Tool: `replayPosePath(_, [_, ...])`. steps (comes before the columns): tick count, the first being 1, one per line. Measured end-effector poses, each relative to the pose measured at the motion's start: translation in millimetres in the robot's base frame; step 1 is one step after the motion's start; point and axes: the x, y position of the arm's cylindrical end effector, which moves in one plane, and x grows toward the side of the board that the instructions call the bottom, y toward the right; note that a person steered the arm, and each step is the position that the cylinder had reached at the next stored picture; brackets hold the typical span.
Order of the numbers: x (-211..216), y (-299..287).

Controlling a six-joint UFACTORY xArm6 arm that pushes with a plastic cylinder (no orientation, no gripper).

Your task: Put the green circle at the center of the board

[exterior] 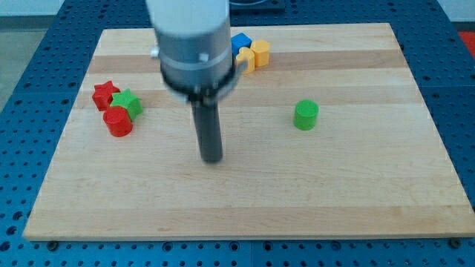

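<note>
The green circle (pixel 305 115), a short green cylinder, stands on the wooden board (pixel 334 193) to the right of the middle. My tip (pixel 212 159) rests on the board left of the middle, well to the left of the green circle and a little lower in the view, not touching any block. The arm's grey body hangs above it and hides part of the board's top.
A red star (pixel 105 94), a green star (pixel 128 102) and a red cylinder (pixel 118 122) cluster at the view's left. A blue block (pixel 240 42) and two yellow blocks (pixel 260 52) sit at the top, partly behind the arm.
</note>
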Motion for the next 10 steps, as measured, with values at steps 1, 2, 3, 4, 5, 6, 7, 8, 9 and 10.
replayPosePath(1, [43,36])
replayPosePath(2, [54,108])
replayPosePath(3, [26,172])
replayPosePath(4, [-48,196])
replayPosePath(5, [-94,194])
replayPosePath(6, [-94,190])
replayPosePath(7, [-94,182])
replayPosePath(8, [-94,166])
replayPosePath(9, [-94,147])
replayPosePath(10, [-94,125])
